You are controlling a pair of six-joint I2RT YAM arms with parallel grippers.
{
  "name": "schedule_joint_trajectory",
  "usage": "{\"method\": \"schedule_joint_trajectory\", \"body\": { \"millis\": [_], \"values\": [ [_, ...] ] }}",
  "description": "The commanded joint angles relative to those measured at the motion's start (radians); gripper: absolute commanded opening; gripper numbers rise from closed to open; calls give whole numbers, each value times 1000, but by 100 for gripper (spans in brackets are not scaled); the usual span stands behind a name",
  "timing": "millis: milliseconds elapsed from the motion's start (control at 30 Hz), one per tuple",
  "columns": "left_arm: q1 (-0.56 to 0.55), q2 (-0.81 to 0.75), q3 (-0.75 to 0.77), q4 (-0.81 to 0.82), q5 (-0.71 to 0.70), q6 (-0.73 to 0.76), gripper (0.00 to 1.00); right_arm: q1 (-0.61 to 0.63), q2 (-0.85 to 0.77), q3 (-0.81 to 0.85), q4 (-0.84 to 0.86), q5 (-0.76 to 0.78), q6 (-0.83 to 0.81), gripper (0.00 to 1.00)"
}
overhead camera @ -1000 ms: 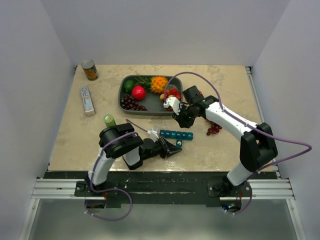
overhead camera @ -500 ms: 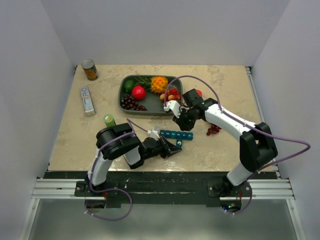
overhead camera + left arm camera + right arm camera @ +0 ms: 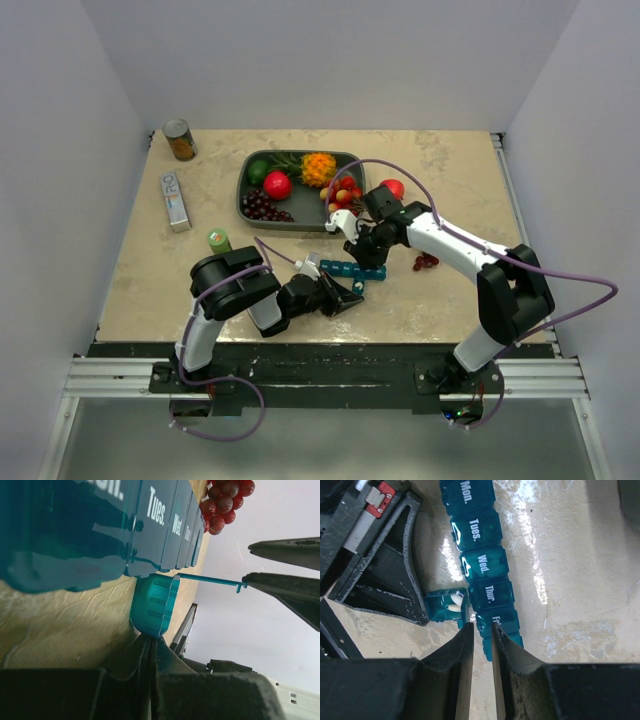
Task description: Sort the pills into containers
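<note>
The right claw (image 3: pixel 482 626), barely parted and empty, hovers over the Friday end of the teal-blue plastic containers (image 3: pixel 481 562); the closed left claw (image 3: pixel 149 637) touches a detached cell (image 3: pixel 445 607)

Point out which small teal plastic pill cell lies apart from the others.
The lone teal square cell beside the strip's Thur. cell, holding white pills; the rest are joined in one labelled row.

White walls (image 3: pixel 320 60) are enclosing the beige marbled table (image 3: pixel 460 170) left, right and far; aluminium rails (image 3: pixel 110 378) are edging its near side.
</note>
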Motion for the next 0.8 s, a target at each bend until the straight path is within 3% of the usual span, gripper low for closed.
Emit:
{"method": "schedule_joint_trajectory", "body": {
  "millis": [0, 767],
  "values": [
    [-13, 23, -10, -128, 4, -32, 5, 15, 5, -1, 4, -51, -23, 23],
    [-13, 23, -18, -88, 3, -32, 5, 47, 62, 5, -43, -48, -42, 22]
  ]
}}
